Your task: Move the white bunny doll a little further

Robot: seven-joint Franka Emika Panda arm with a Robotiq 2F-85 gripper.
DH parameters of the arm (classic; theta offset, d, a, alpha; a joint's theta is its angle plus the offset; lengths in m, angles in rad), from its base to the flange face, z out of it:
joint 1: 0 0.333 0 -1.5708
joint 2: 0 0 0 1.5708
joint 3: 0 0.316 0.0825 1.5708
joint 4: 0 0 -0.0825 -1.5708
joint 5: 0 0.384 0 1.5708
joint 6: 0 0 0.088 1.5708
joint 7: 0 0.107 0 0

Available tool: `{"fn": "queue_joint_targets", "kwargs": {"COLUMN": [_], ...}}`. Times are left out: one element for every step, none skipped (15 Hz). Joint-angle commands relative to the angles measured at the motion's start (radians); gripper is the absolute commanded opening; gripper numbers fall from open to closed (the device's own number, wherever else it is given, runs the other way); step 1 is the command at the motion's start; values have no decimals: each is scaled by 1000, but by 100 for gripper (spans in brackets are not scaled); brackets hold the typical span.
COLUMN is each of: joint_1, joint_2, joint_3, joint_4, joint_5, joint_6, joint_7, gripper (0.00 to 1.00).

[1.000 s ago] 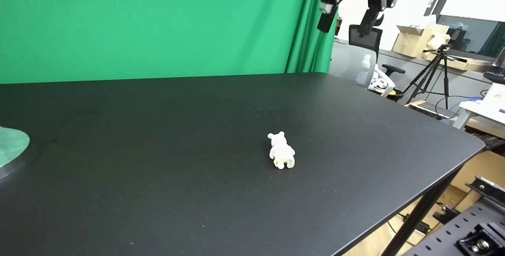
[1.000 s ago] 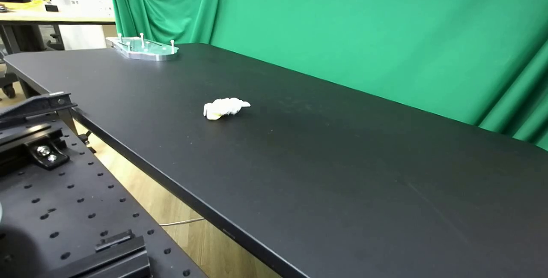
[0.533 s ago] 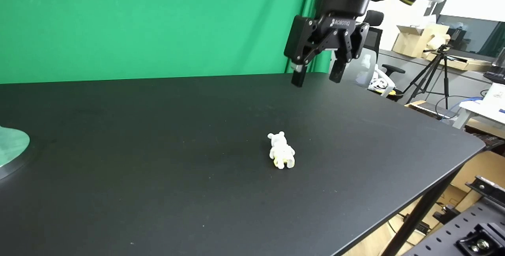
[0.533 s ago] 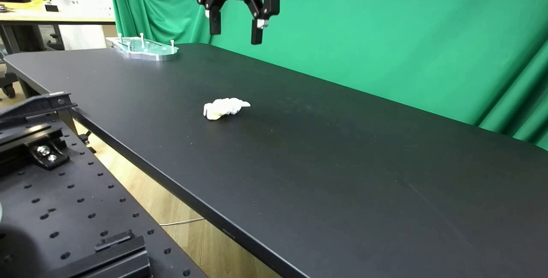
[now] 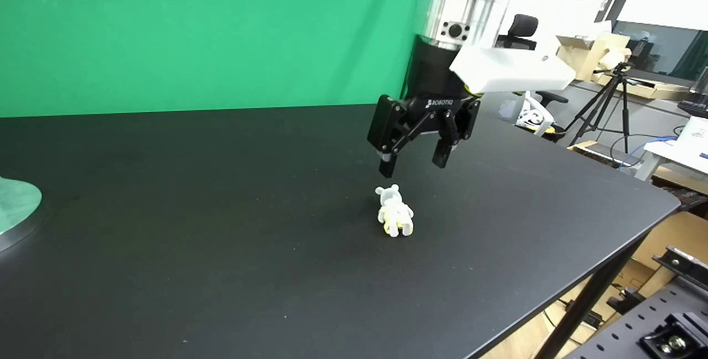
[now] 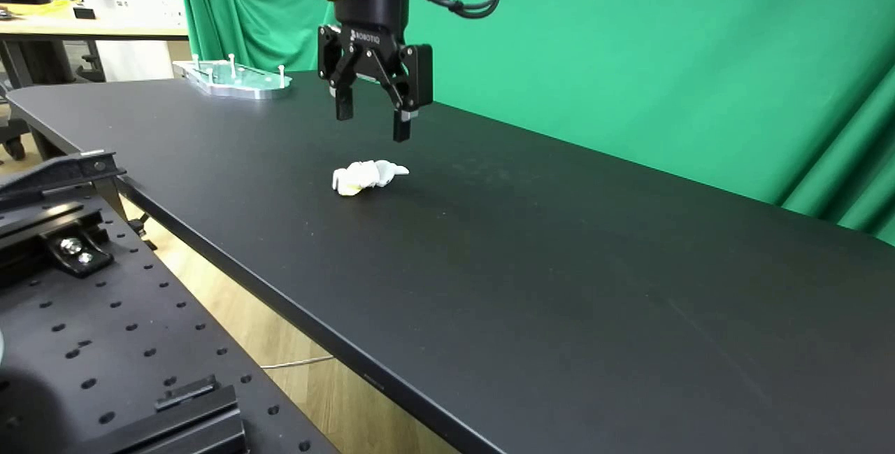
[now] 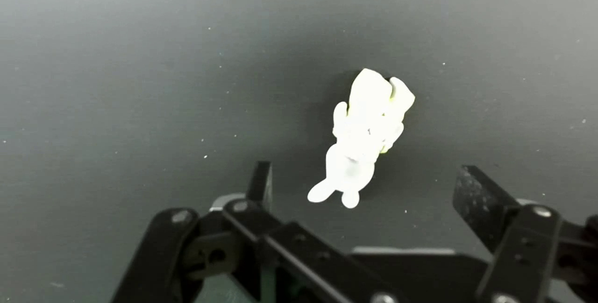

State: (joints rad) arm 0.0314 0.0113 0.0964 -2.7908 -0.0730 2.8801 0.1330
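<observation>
The white bunny doll (image 5: 396, 216) lies flat on the black table in both exterior views (image 6: 363, 178). In the wrist view the doll (image 7: 362, 130) is overexposed, with its ears toward the gripper and its legs pointing up and right. My gripper (image 5: 414, 169) hangs above the table, apart from the doll, a little beyond its ears in an exterior view. It also shows above the doll in an exterior view (image 6: 373, 127). The gripper (image 7: 365, 172) is open and empty. In the wrist view the doll's head and ears appear between the two fingers (image 7: 476, 195), nothing touching.
The black table (image 5: 193, 270) has a rounded edge at the right. A clear plate with posts (image 6: 238, 83) stands at the table's far end. A perforated metal platform (image 6: 133, 307) stands beside the table's long edge. A green curtain (image 6: 629, 62) hangs behind the table.
The gripper has come down from the top of both exterior views toward the table and closer to the doll. It stays open. The doll has not moved.
</observation>
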Motion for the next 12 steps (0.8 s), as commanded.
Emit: {"fn": "queue_joint_targets", "kwargs": {"joint_1": [19, 12, 23, 33, 44, 59, 69, 81, 93, 96, 99, 98], "joint_2": [83, 102, 118, 130, 142, 152, 165, 175, 187, 199, 210, 221], "joint_3": [-41, -42, -62, -81, -98, -120, -135, -148, -160, -156, -147, -135], "joint_4": [0, 1, 1, 2, 2, 3, 6, 8, 10, 12, 15, 18], "joint_5": [-99, -126, -155, -180, -198, -216, -222, -226, -221, -197, -166, -137], "joint_6": [102, 122, 134, 143, 149, 155, 157, 163, 171, 180, 183, 185], "joint_7": [136, 168, 196, 221, 239, 259, 272, 283, 288, 291, 304, 320], "gripper": [100, 100, 100, 100, 100, 100, 100, 100, 100, 100, 100, 100]}}
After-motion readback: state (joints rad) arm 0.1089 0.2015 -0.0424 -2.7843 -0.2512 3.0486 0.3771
